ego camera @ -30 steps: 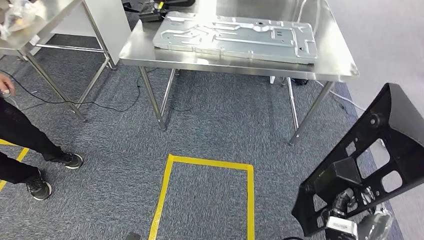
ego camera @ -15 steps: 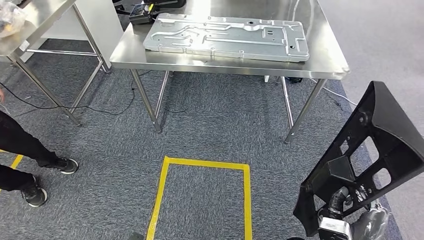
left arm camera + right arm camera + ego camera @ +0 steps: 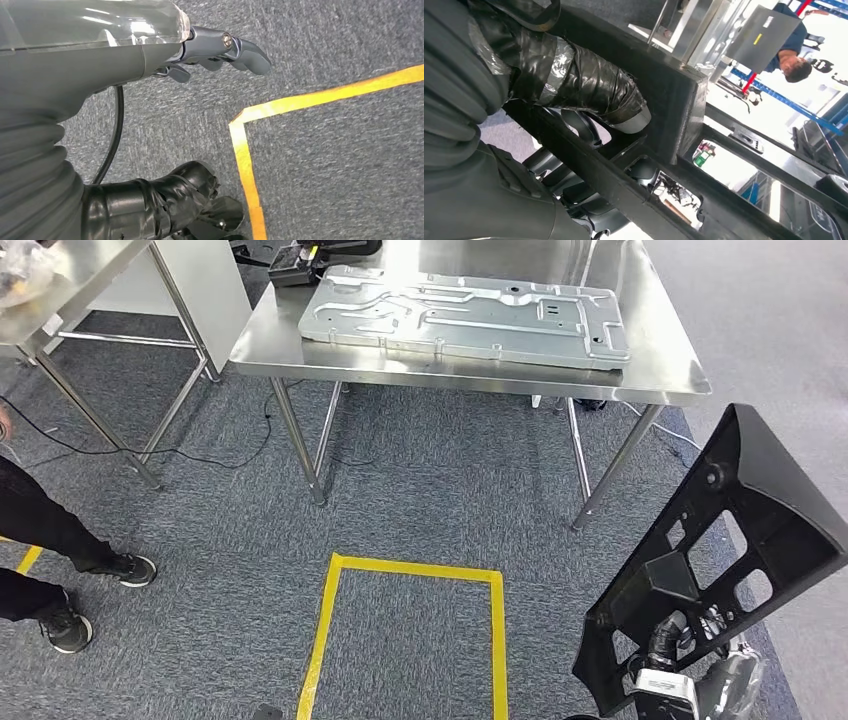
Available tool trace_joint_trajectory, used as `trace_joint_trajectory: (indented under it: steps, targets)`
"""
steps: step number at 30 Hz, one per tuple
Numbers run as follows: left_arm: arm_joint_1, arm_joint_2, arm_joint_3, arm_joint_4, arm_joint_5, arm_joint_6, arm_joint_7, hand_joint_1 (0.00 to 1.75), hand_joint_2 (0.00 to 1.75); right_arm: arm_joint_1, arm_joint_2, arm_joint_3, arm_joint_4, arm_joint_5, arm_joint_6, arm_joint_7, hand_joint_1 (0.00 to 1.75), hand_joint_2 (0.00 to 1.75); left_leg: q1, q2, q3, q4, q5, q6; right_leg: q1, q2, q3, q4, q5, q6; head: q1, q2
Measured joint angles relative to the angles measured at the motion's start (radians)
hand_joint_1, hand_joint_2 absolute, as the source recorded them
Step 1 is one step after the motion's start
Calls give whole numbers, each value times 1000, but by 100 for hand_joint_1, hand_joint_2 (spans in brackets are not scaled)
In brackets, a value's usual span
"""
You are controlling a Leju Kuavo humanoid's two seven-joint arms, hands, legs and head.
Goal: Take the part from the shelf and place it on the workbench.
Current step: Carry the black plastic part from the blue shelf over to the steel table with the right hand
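The black openwork part (image 3: 740,540) is in the right hand (image 3: 690,640), whose fingers are wrapped round one of its bars, low at the robot's right side; its long axis tilts up and away. The worktop (image 3: 660,350) lies ahead and to the left, already bearing a stamped metal panel (image 3: 465,315). The left hand (image 3: 220,47) hangs empty over the carpet, fingers loosely curled, beside the yellow floor tape (image 3: 245,150).

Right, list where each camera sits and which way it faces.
Head view: high on the body, looking forward and down at the workbench, carpet and yellow tape; right robot hand holds the black part.
Left wrist view: behind the left robot hand, facing the floor.
Right wrist view: behind the right robot hand, against the part.
Shared: tape in head and left wrist; part in head and right wrist.
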Motion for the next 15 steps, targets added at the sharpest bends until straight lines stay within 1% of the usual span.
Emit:
trace_joint_trajectory:
  steps: [1, 2, 4, 5, 6, 7, 8, 9, 10, 11, 12, 13, 14, 15]
  targets:
    - [0, 0, 0, 0, 0, 0, 0, 0, 175, -1, 0, 1, 2, 8, 0, 4, 175, 175, -1, 1, 0, 0, -2, -4, 4, -1, 11, -25, 2, -4, 0, 0]
    - [0, 0, 0, 0, 0, 0, 0, 0, 175, -1, -1, 3, 4, 13, -1, 7, 175, 175, -1, 1, 1, -1, -3, -9, 7, 0, 13, -30, -2, -6, 0, 0]
    - [-1, 0, 0, 0, 0, 1, 0, 0, 175, -1, -1, 6, 6, 18, -2, 11, 175, 175, 0, 2, 4, -2, -7, -20, 4, 1, 18, -40, 0, -13, 0, 0]
    - [-1, 0, 0, 0, 0, 1, 0, 0, 175, -2, -1, 7, 8, 19, -2, 12, 175, 175, 1, 1, 0, 10, -17, -25, 1, 1, 24, -47, 1, -18, -1, 0]
    - [-2, 0, 0, 0, 0, 2, 0, 0, 175, -3, -1, 8, 8, 19, -3, 13, 175, 175, 1, 1, -12, 41, -36, -30, -3, 0, 30, -54, 2, -23, -1, 0]
    - [-2, 0, 0, 0, 0, 2, 0, 0, 175, -4, -1, 10, 10, 19, -3, 13, 175, 175, 3, 0, -36, 91, -63, -34, -4, -1, 35, -57, 2, -27, -2, 0]
    - [-1, 0, 0, 0, 0, 2, 0, 0, 175, -5, -2, 13, 11, 18, -3, 13, 175, 175, 4, -1, -70, 156, -92, -37, -4, -1, 37, -58, 0, -30, -2, 0]
    - [0, 1, 0, 0, 0, 3, 0, 0, 175, -5, -2, 15, 12, 18, -2, 13, 175, 175, 6, -1, -105, 219, -114, -40, -4, 0, 39, -58, -2, -32, -2, 0]
    - [2, 1, 0, 0, 0, 3, 1, 0, 175, -5, -3, 17, 13, 18, -2, 13, 175, 175, 8, -1, -131, 260, -119, -43, -3, 1, 41, -57, -4, -33, -2, 0]
    - [3, 1, 0, 0, 0, 3, 1, 0, 175, -5, -4, 19, 14, 18, -1, 13, 175, 175, 9, -1, -142, 268, -105, -45, -3, 2, 44, -55, -8, -33, -2, 0]
    - [4, 2, 0, 0, 0, 3, 2, 0, 175, -5, -4, 20, 14, 18, -1, 13, 175, 175, 10, -1, -133, 235, -71, -45, -3, 4, 48, -53, -12, -32, -2, 0]
    - [4, 3, 0, 0, 0, 3, 2, 0, 175, -5, -5, 21, 15, 18, -1, 13, 175, 175, 12, -1, -108, 172, -27, -44, -4, 6, 52, -50, -17, -29, -2, 0]
    - [4, 3, 0, 0, 0, 3, 2, 0, 175, -5, -6, 22, 15, 19, -1, 13, 175, 175, 11, -1, -80, 108, 2, -42, -3, 7, 55, -47, -23, -25, -2, 0]
    - [3, 4, 0, 0, 0, 3, 2, 0, 175, -6, -6, 23, 14, 19, -2, 12, 175, 175, 10, -2, -57, 56, 21, -38, -2, 8, 57, -43, -28, -20, -2, 0]
